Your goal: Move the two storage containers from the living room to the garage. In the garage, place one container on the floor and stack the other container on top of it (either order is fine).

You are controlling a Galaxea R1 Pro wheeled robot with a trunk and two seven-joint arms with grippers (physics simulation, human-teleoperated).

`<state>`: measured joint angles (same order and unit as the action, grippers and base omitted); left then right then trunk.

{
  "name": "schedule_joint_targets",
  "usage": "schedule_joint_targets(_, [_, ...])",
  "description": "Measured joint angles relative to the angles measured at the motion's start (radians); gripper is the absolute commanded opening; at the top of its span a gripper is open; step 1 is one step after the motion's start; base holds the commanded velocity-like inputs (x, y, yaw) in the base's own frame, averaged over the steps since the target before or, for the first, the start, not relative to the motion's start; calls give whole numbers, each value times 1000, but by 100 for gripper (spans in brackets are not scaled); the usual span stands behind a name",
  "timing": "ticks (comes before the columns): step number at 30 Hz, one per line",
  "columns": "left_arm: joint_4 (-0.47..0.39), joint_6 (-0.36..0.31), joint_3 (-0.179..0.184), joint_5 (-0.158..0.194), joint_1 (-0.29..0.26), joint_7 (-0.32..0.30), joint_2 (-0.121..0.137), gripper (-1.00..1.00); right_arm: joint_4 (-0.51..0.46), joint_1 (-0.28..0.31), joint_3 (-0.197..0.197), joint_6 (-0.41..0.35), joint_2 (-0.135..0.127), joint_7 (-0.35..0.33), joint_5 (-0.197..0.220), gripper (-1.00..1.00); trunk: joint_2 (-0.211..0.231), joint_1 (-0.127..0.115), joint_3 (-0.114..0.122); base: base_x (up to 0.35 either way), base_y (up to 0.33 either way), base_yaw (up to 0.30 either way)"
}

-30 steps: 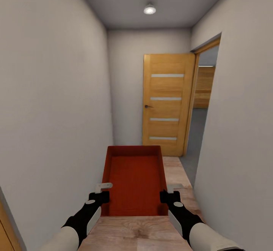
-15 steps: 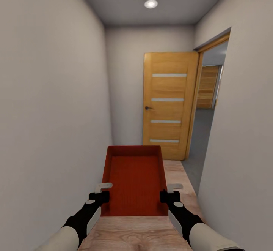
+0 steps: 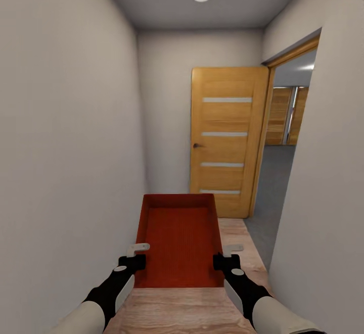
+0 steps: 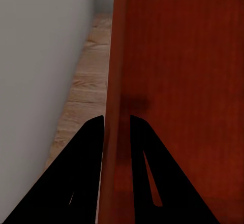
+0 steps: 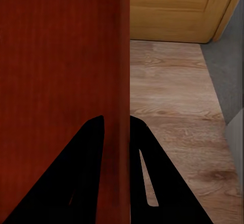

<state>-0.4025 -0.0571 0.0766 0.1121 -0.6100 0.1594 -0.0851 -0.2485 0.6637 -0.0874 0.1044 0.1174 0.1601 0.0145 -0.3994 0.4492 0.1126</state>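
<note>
I hold one orange-red storage container (image 3: 179,238) level in front of me, its ribbed bottom facing up to the head camera. My left gripper (image 3: 137,255) is shut on its left side wall, and my right gripper (image 3: 222,255) is shut on its right side wall. In the left wrist view the black fingers of the left gripper (image 4: 117,120) straddle the wall of the container (image 4: 183,82). The right wrist view shows the right gripper (image 5: 117,120) pinching the opposite wall of the container (image 5: 61,56) in the same way.
I am in a narrow hallway with a light wood plank floor (image 3: 237,233) between white walls (image 3: 65,172). An orange-wood door (image 3: 227,137) with four glass slits stands open ahead. To its right a doorway opens onto a dark grey floor (image 3: 273,182).
The camera has moved forward down the hallway: the door looks larger and more of the room past the doorway shows. Both grippers hold the container as before.
</note>
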Motion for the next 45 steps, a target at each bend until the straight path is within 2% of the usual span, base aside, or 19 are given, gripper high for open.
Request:
schedule_joint_targets(10, [1, 1, 0, 0, 0, -1, 1, -100, 0, -1, -1, 1, 1, 2, 0, -100, 0, 0, 0, 322, 0, -168])
schedule_joint_targets(45, [0, 1, 0, 0, 0, -1, 1, -100, 0, 0, 0, 1, 1, 2, 0, -100, 0, 0, 0, 322, 0, -3])
